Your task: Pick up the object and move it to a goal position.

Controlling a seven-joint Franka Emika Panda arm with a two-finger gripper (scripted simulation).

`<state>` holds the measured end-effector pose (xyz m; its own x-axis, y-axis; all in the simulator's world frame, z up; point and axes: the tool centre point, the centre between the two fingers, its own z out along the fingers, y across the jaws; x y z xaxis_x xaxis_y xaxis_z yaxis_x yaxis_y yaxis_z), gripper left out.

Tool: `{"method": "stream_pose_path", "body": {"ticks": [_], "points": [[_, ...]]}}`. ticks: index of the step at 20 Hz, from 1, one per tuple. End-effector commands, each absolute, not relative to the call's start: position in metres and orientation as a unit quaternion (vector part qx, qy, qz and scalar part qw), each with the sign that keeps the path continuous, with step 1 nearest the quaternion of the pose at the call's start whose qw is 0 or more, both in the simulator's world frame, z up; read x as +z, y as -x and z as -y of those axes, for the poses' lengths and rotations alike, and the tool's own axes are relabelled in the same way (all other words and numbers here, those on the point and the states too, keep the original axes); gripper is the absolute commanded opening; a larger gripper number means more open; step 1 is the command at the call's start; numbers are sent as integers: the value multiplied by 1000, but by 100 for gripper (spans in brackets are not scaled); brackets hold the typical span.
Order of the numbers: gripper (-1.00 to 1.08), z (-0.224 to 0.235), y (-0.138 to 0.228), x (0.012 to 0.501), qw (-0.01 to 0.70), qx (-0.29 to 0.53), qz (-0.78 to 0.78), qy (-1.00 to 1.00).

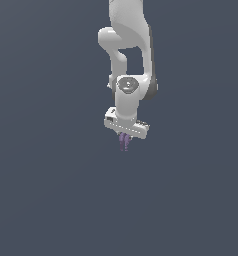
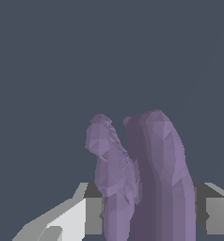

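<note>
The object (image 1: 124, 142) is a small purple item with thin strands, hanging just under the white hand of the arm in the exterior view. My gripper (image 1: 124, 136) points down and is shut on it; the fingers themselves are too small to make out there. In the wrist view the object (image 2: 156, 164) fills the space between the two grey fingers (image 2: 92, 214), as two lumpy purple lobes that touch the pads on both sides. The goal position is out of view; no marker shows in either view.
A plain dark grey-blue surface fills the background of both views. The white arm (image 1: 128, 45) comes down from the top centre of the exterior view. Nothing else shows.
</note>
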<state>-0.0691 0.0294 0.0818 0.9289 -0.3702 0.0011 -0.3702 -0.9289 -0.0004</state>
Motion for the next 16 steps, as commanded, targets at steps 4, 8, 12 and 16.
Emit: {"method": "stream_pose_path", "body": {"ticks": [4,8,12,16], "points": [[-100,-29,68,82,0,-1,-189,982],[-100,-24,62,85,0,-1,-189,982],[-100,-14,51,89,0,-1,-189,982],[-100,-1,34,96,0,0,-188,982]]}}
